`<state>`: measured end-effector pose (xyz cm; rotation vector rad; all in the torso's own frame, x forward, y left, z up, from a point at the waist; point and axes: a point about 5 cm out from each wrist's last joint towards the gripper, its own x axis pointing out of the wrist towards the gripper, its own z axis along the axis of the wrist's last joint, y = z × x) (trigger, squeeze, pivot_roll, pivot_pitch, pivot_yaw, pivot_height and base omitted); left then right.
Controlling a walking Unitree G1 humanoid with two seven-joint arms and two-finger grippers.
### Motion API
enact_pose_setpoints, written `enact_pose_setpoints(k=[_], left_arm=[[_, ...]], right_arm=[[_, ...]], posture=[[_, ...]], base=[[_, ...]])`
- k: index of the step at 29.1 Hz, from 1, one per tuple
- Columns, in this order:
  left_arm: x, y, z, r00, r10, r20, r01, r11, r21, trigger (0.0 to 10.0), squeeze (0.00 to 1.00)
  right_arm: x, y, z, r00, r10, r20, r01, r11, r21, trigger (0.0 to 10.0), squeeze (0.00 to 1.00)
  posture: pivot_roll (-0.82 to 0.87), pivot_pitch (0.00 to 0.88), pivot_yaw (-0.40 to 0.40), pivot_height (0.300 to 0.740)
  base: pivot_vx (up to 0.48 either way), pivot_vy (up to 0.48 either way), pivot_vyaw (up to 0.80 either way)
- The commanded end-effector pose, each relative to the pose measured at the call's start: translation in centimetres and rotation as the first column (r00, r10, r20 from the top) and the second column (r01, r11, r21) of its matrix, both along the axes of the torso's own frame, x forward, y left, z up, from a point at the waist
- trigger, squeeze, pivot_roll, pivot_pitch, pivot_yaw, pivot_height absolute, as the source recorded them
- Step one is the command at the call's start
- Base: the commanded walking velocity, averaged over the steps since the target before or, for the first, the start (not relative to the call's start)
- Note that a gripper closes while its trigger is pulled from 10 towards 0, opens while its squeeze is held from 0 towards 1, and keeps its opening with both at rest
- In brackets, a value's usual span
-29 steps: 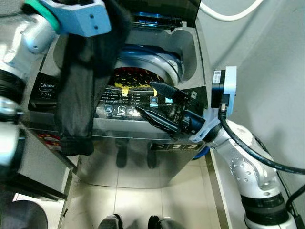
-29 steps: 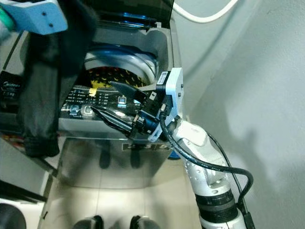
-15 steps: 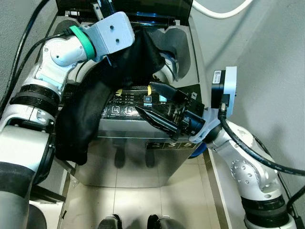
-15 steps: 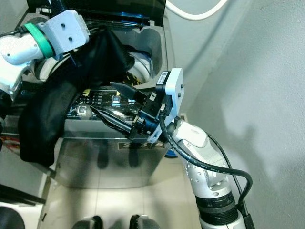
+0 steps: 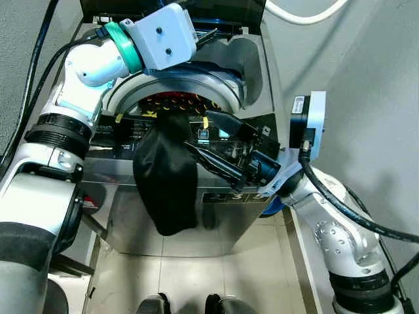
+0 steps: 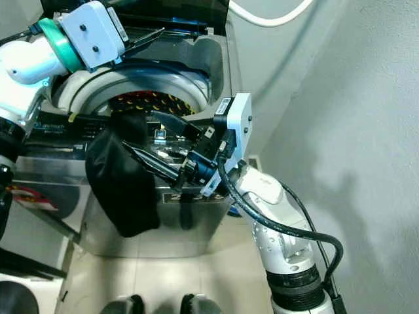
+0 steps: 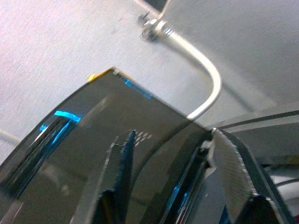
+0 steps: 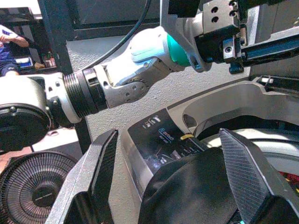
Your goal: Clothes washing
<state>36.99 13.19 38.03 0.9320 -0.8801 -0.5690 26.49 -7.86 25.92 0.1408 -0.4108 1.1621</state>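
A top-loading washing machine (image 5: 124, 131) stands before me with its lid (image 5: 229, 10) raised and its tub (image 5: 177, 101) open. A black garment (image 5: 167, 183) hangs over the front control panel and down the machine's front. My left gripper (image 5: 203, 36) is held above the back of the tub near the lid, open with nothing between its fingers (image 7: 124, 158). My right gripper (image 5: 196, 129) is open in front of the control panel, just right of the garment. In the right wrist view the black garment (image 8: 191, 186) lies low between the spread fingers (image 8: 243, 163).
A white hose (image 5: 308, 19) runs along the wall behind the machine. A grey wall (image 5: 366, 65) stands close on the right. Tiled floor (image 5: 196, 275) and my feet (image 5: 154, 304) are below. A fan (image 8: 32, 186) stands to the machine's left.
The left gripper has let go of the black garment, which dropped and now hangs over the front panel. The left gripper has moved back toward the lid. The right arm has hardly moved.
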Motion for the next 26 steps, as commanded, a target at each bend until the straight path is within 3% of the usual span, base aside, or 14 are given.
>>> enact_pose_setpoints(k=[1, 4, 5, 7, 9, 12, 13, 15, 18, 20, 22, 24, 25, 26], left_arm=[[0.2, 1.8, -0.3, 0.998, 0.057, -0.04, -0.058, 0.998, -0.035, 10.0, 1.0], [0.1, 2.0, -0.5, 0.997, 0.055, -0.051, -0.057, 0.998, -0.035, 10.0, 1.0], [-0.6, 2.3, -0.9, 0.993, 0.011, -0.117, -0.009, 1.0, 0.018, 10.0, 0.0], [-2.0, 2.5, -1.8, 0.972, -0.065, -0.225, 0.09, 0.991, 0.103, 10.0, 0.0], [-2.5, 2.5, -2.2, 0.962, -0.089, -0.259, 0.126, 0.983, 0.132, 10.0, 0.0], [-5.8, 4.2, -4.4, 0.866, -0.105, -0.489, 0.255, 0.933, 0.252, 10.0, 0.0], [-5.8, 4.2, -4.4, 0.866, -0.105, -0.489, 0.255, 0.933, 0.252, 10.0, 0.0], [-7.9, 5.1, -5.2, 0.816, -0.088, -0.571, 0.293, 0.914, 0.279, 10.0, 0.0], [-9.2, 5.7, -6.4, 0.785, -0.054, -0.617, 0.282, 0.918, 0.279, 10.0, 0.0], [-9.9, 5.8, -7.3, 0.761, -0.045, -0.647, 0.28, 0.922, 0.266, 10.0, 0.0], [-9.9, 5.8, -7.3, 0.761, -0.045, -0.647, 0.28, 0.922, 0.266, 10.0, 0.0], [-11.2, 5.6, -8.8, 0.705, -0.045, -0.708, 0.302, 0.922, 0.242, 10.0, 0.0], [-11.2, 5.6, -8.8, 0.705, -0.045, -0.708, 0.302, 0.922, 0.242, 10.0, 0.0], [-11.9, 5.3, -9.7, 0.677, -0.048, -0.735, 0.337, 0.907, 0.251, 10.0, 0.0]], right_arm=[[-0.3, 0.0, -0.1, 1.0, 0.01, -0.005, -0.01, 1.0, 0.001, 10.0, 0.0], [-0.3, 0.1, -0.1, 1.0, 0.01, -0.004, -0.01, 1.0, 0.001, 10.0, 0.0], [-0.2, 0.0, -0.1, 1.0, 0.007, -0.005, -0.007, 1.0, 0.001, 10.0, 0.0], [-0.2, 0.0, -0.1, 1.0, 0.002, -0.006, -0.002, 1.0, 0.0, 10.0, 0.0], [-0.2, 0.0, -0.1, 1.0, 0.0, -0.006, 0.0, 1.0, 0.0, 10.0, 0.0], [-0.2, 0.0, -0.2, 1.0, -0.008, -0.01, 0.008, 1.0, -0.001, 10.0, 0.0], [-0.2, 0.0, -0.2, 1.0, -0.008, -0.01, 0.008, 1.0, -0.001, 10.0, 0.0], [-0.2, 0.0, -0.3, 1.0, -0.01, -0.013, 0.01, 1.0, -0.001, 10.0, 0.0], [-0.2, 0.1, -0.5, 1.0, -0.006, -0.017, 0.006, 1.0, -0.003, 10.0, 0.0], [-0.1, 0.2, -0.5, 1.0, -0.005, -0.019, 0.005, 1.0, -0.004, 10.0, 0.0], [-0.1, 0.2, -0.5, 1.0, -0.005, -0.019, 0.005, 1.0, -0.004, 10.0, 0.0], [0.1, 0.3, -0.6, 1.0, -0.003, -0.022, 0.003, 1.0, -0.005, 10.0, 0.0], [0.1, 0.3, -0.6, 1.0, -0.003, -0.022, 0.003, 1.0, -0.005, 10.0, 0.0], [0.1, 0.3, -0.7, 1.0, 0.001, -0.023, -0.001, 1.0, -0.007, 10.0, 0.0]], posture=[[0.08, 0.165, 0.018, 0.74], [0.08, 0.165, 0.018, 0.74], [0.08, 0.164, 0.018, 0.74], [0.09, 0.164, 0.019, 0.74], [0.09, 0.163, 0.02, 0.74], [0.09, 0.157, 0.023, 0.74], [0.09, 0.157, 0.023, 0.74], [0.1, 0.155, 0.024, 0.74], [0.1, 0.149, 0.025, 0.74], [0.1, 0.149, 0.025, 0.74], [0.1, 0.149, 0.025, 0.74], [0.1, 0.144, 0.01, 0.74], [0.1, 0.144, 0.01, 0.74], [0.11, 0.14, 0.001, 0.74]], base=[[0.0, 0.0, 0.0], [0.0, 0.0, 0.0], [0.0, 0.0, 0.0], [0.0, 0.0, 0.0], [0.0, 0.0, 0.0], [0.0, 0.0, 0.0], [0.0, 0.0, 0.0], [0.0, 0.0, 0.0], [0.0, 0.0, 0.0], [0.0, 0.0, 0.0], [0.0, 0.0, 0.0], [0.0, 0.0, 0.0], [0.0, 0.0, 0.0], [0.0, 0.0, 0.0]])
